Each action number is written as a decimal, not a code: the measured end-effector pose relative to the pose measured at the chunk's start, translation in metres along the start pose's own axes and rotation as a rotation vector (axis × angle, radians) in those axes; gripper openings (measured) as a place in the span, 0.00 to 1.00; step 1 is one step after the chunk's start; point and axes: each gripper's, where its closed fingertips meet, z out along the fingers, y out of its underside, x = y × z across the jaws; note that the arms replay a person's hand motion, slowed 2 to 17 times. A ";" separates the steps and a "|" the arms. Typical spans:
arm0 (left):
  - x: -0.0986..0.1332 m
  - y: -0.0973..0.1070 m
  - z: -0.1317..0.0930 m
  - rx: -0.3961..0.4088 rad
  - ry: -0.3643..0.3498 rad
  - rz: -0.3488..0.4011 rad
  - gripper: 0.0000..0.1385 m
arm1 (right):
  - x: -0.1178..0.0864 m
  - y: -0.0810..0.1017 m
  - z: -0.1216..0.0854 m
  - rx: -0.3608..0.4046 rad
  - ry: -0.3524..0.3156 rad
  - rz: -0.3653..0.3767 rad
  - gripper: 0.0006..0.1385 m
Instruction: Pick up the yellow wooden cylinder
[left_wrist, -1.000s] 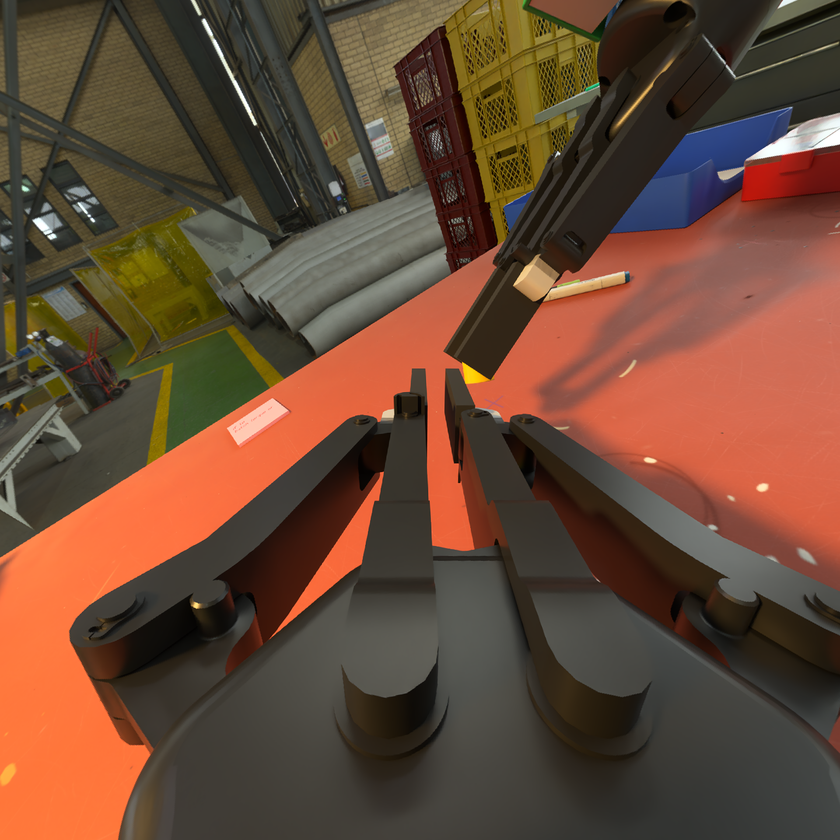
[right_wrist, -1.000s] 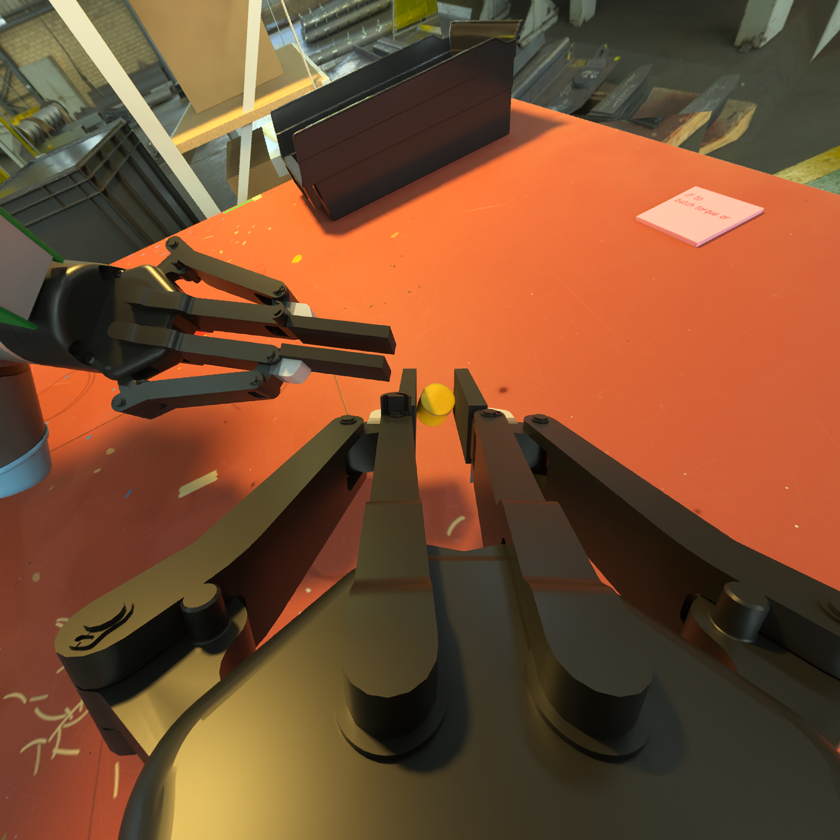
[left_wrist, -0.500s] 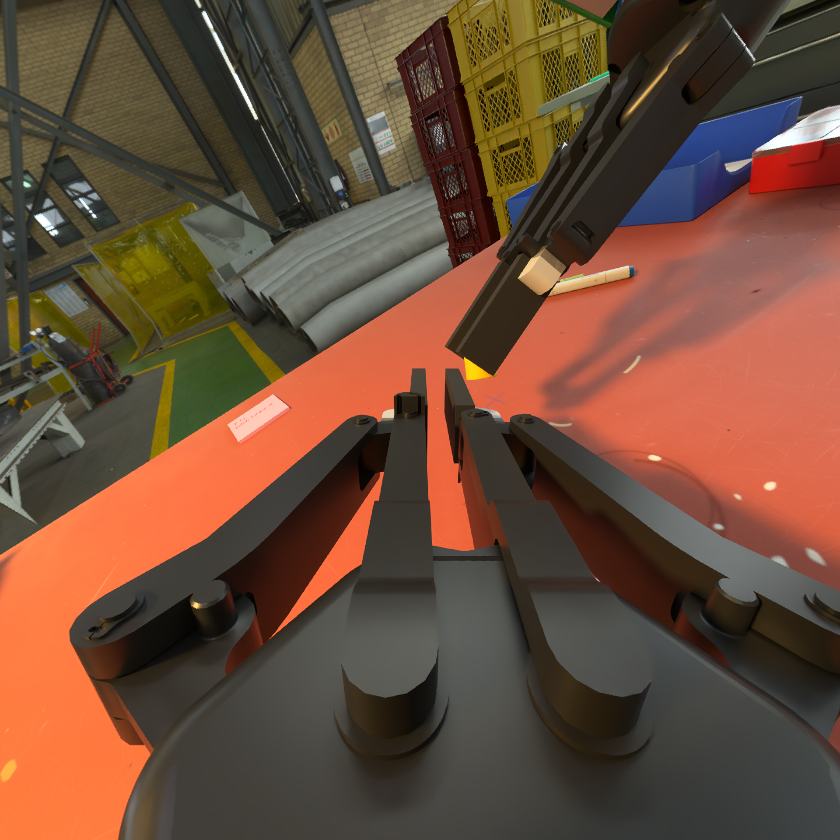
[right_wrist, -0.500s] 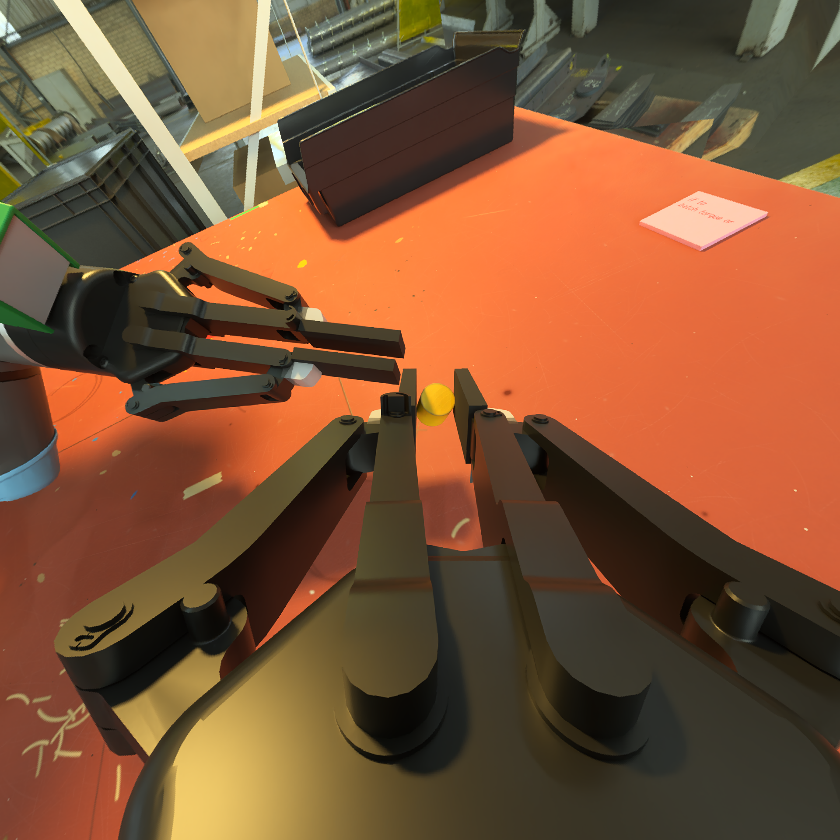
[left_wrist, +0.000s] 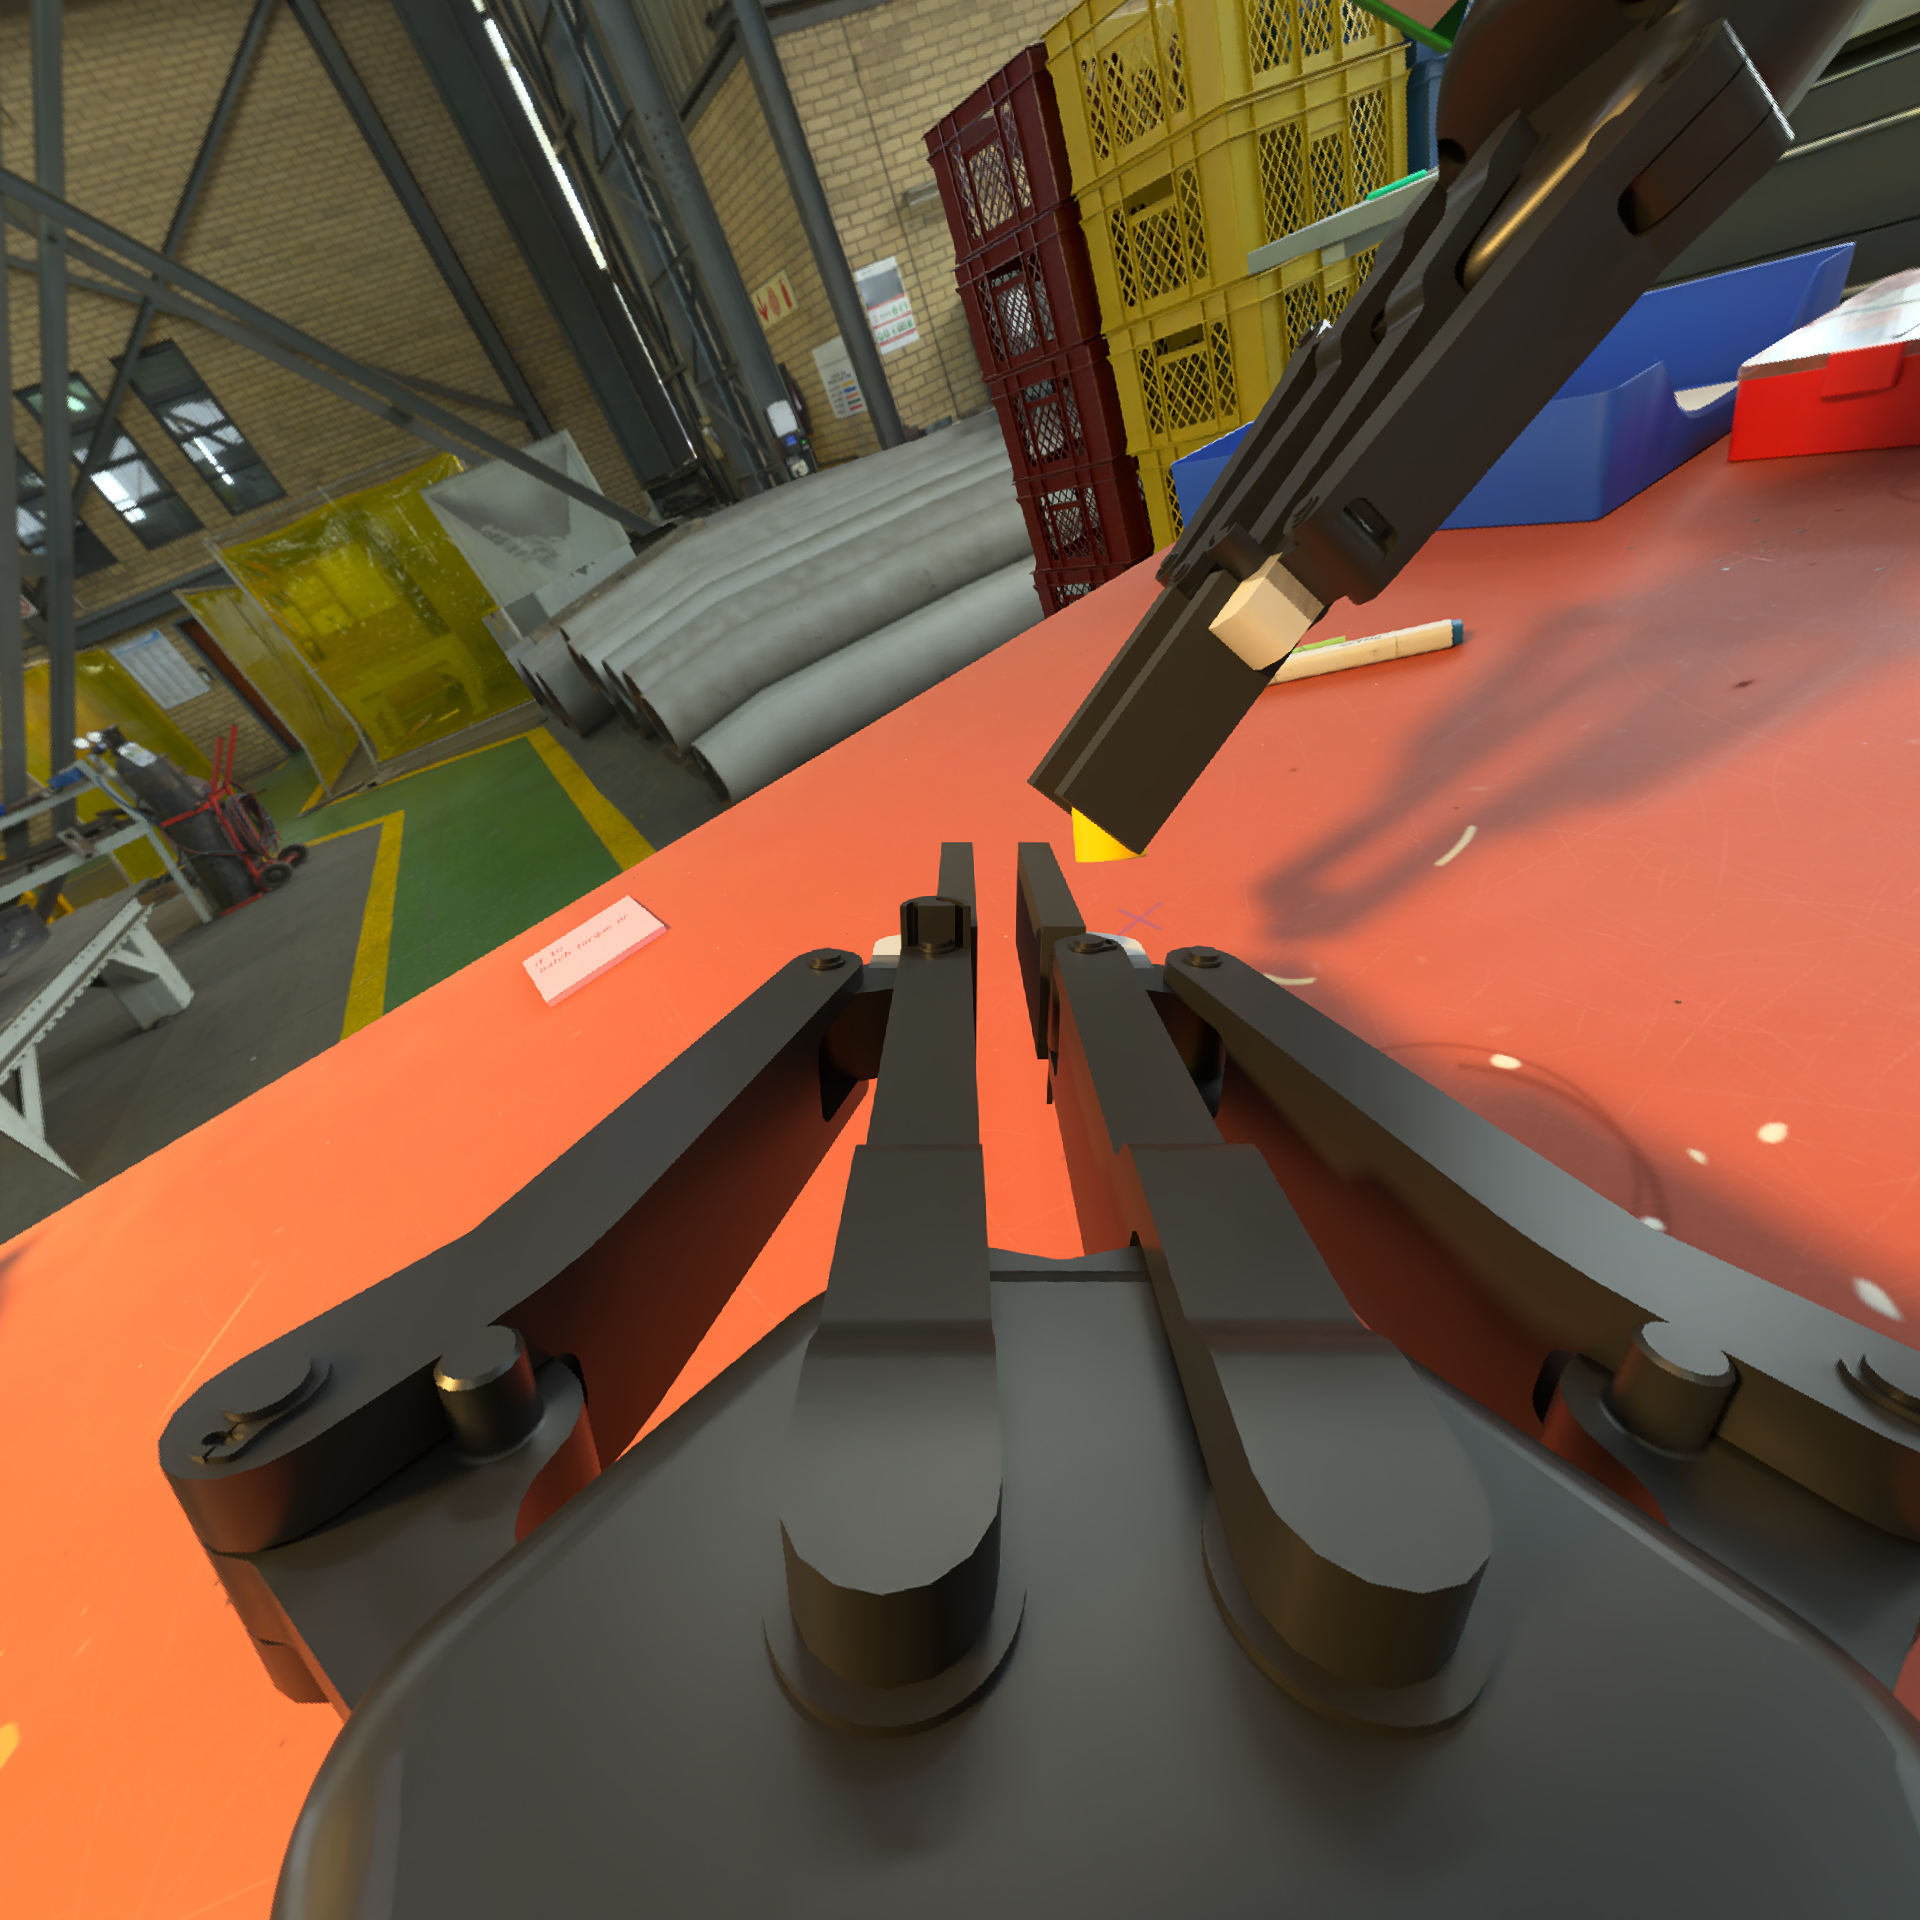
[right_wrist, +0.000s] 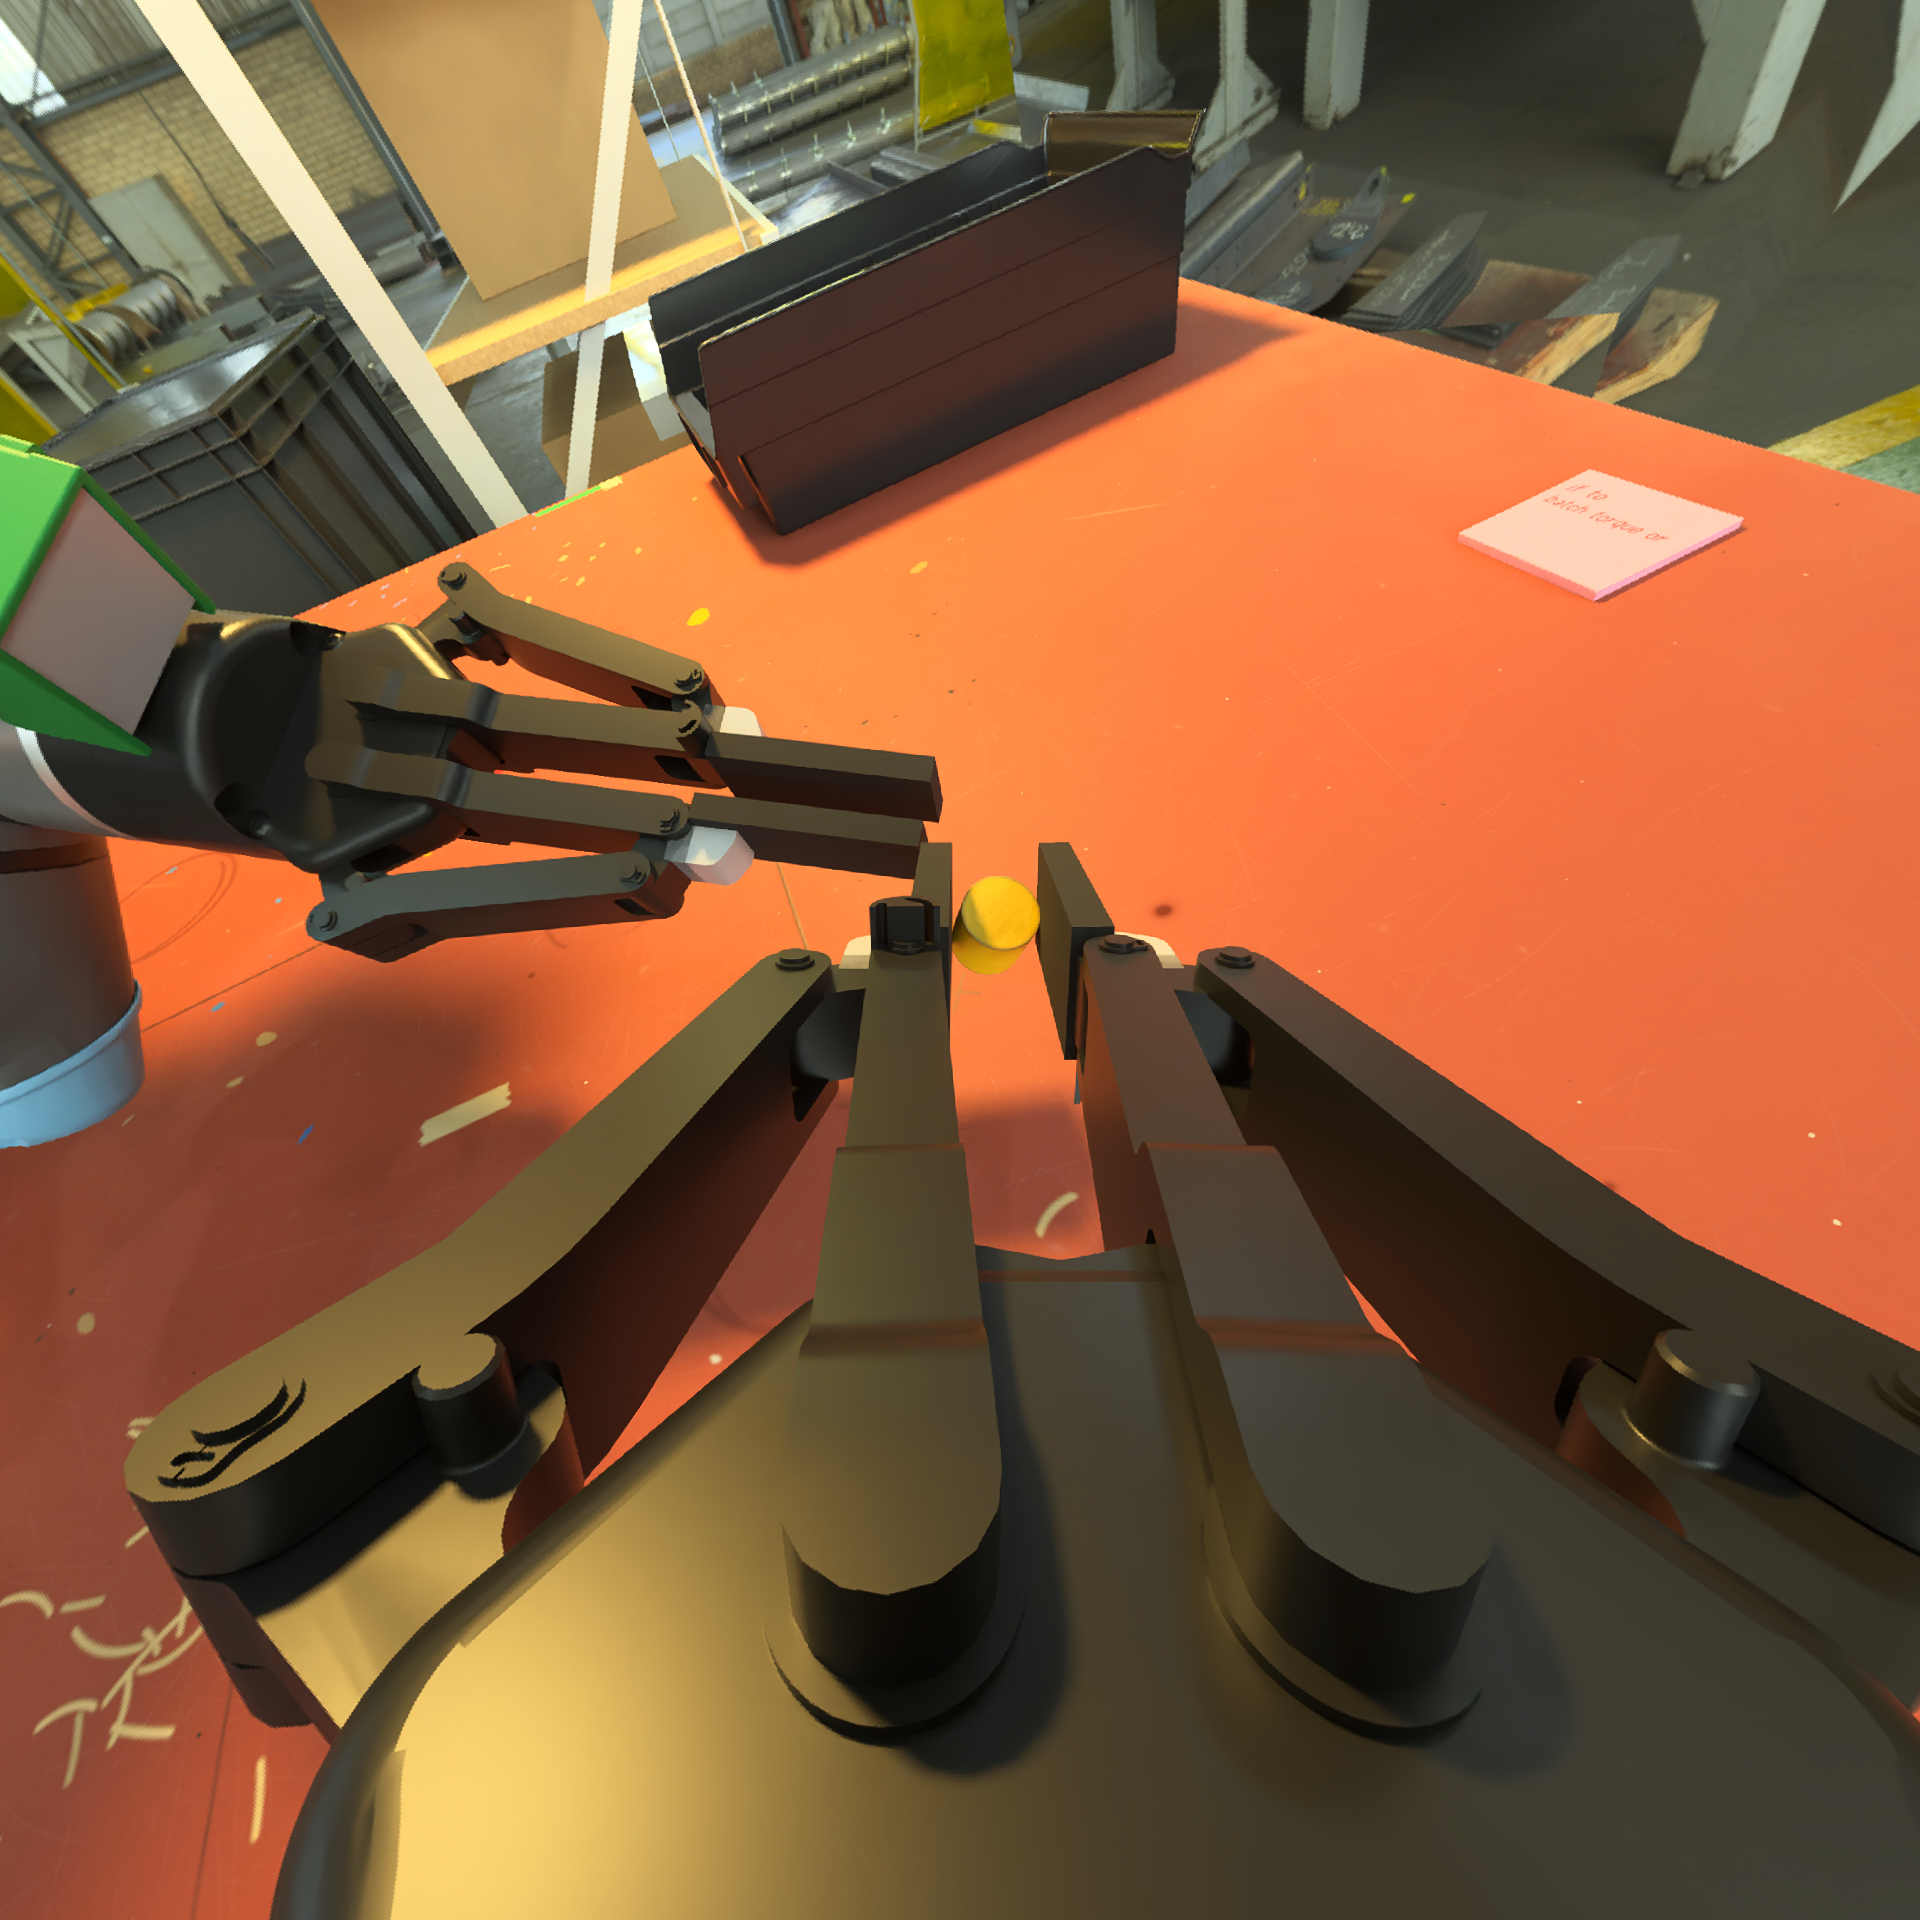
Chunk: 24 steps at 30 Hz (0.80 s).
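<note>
The yellow wooden cylinder (right_wrist: 995, 920) sits between the fingertips of my right gripper (right_wrist: 995, 862), which is shut on it and holds it above the orange table (right_wrist: 1351, 779). In the left wrist view only the cylinder's yellow tip (left_wrist: 1099, 842) pokes out below the right gripper (left_wrist: 1091, 805), clear of the table surface. My left gripper (left_wrist: 995, 862) is shut and empty, with a thin gap between its fingers. It hovers low over the table and points at the cylinder from close by. It also shows in the right wrist view (right_wrist: 930, 805), just left of the cylinder.
A pink sticky note (right_wrist: 1600, 530) lies near the table edge. A black bin (right_wrist: 935, 332) stands at the far side. A marker pen (left_wrist: 1371, 646), a blue tray (left_wrist: 1621, 416) and a red box (left_wrist: 1829, 400) lie behind the right gripper.
My right gripper has risen a little with the cylinder held in it. The left gripper stays shut and now sits closer to the cylinder.
</note>
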 end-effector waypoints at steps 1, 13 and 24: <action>0.000 0.000 0.000 0.001 -0.001 0.000 0.08 | 0.000 0.000 0.000 0.001 0.000 -0.001 0.16; 0.002 -0.002 0.001 0.006 0.004 0.006 0.08 | -0.002 -0.003 -0.002 0.015 0.006 -0.016 0.16; 0.003 -0.005 0.001 0.011 0.005 0.009 0.08 | -0.003 -0.006 -0.004 0.021 0.009 -0.028 0.16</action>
